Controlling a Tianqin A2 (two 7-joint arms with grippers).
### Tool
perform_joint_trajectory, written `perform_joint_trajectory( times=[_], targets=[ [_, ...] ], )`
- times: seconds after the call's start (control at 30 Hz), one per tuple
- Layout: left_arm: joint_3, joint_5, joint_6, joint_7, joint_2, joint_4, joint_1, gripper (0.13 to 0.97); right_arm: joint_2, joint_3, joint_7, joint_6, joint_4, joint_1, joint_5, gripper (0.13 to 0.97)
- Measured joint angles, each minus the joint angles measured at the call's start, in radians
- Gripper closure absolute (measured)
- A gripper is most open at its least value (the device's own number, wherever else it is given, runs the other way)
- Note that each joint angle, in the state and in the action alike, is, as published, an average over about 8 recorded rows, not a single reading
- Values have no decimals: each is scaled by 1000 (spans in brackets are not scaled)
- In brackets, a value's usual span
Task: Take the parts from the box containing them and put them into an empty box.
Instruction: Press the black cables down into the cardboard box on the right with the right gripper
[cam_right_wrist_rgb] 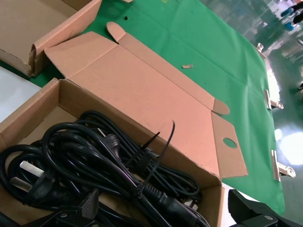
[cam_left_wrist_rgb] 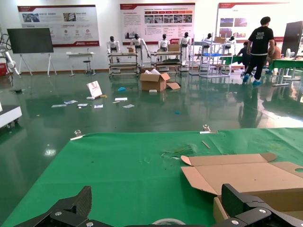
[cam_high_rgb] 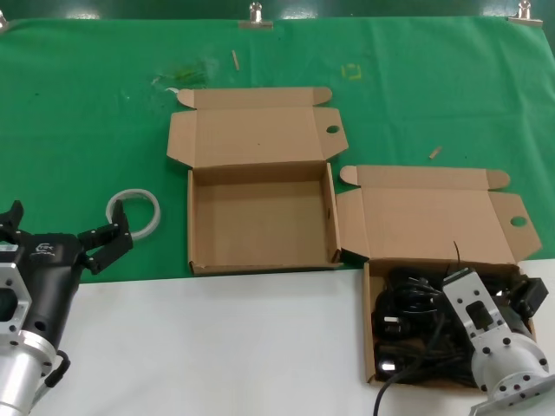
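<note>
Head view: the empty box (cam_high_rgb: 260, 217) sits open in the middle of the table, on the green cloth (cam_high_rgb: 78, 113) with its front wall at the cloth's near edge, lid folded back flat. The box of cords (cam_high_rgb: 434, 260) stands just to its right and nearer, on the white tabletop (cam_high_rgb: 217, 347), lid also laid back. The black power cords (cam_high_rgb: 412, 316) lie tangled inside it. The right gripper (cam_high_rgb: 499, 299) hangs low over that box's right half, above the cords; how its fingers stand cannot be told here. The left gripper (cam_high_rgb: 104, 243) waits at the table's left edge, fingers spread, just beside a white tape ring (cam_high_rgb: 134, 212).

Left wrist view: the left gripper's two fingertips (cam_left_wrist_rgb: 78, 203) stand wide apart with nothing between them, above the cloth, the empty box's lid (cam_left_wrist_rgb: 236, 172) beyond.

Right wrist view: the cords (cam_right_wrist_rgb: 94, 161) fill the box (cam_right_wrist_rgb: 28, 111), one plug's prongs showing. The right gripper's fingertips (cam_right_wrist_rgb: 251, 208) are spread wide, one over the cords, one outside the box wall, gripping nothing.
</note>
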Motion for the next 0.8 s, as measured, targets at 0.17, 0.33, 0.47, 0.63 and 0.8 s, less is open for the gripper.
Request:
perform_joint_trajectory(
  times=[0.17, 0.33, 0.47, 0.63, 0.8],
  targets=[
    [0, 0, 0, 0, 0, 0, 0, 132, 0, -6, 4, -5, -11, 7, 0, 169],
    [0, 0, 0, 0, 0, 0, 0, 132, 0, -8, 3, -6, -14, 8, 0, 202],
    [0, 0, 0, 0, 0, 0, 0, 132, 0, -4, 0, -5, -11, 3, 0, 218],
    [0, 0, 0, 0, 0, 0, 0, 132, 0, 13, -10, -2, -4, -9, 0, 300],
    [0, 0, 0, 0, 0, 0, 0, 132, 0, 29, -16, -1, 5, -21, 0, 382]
  ],
)
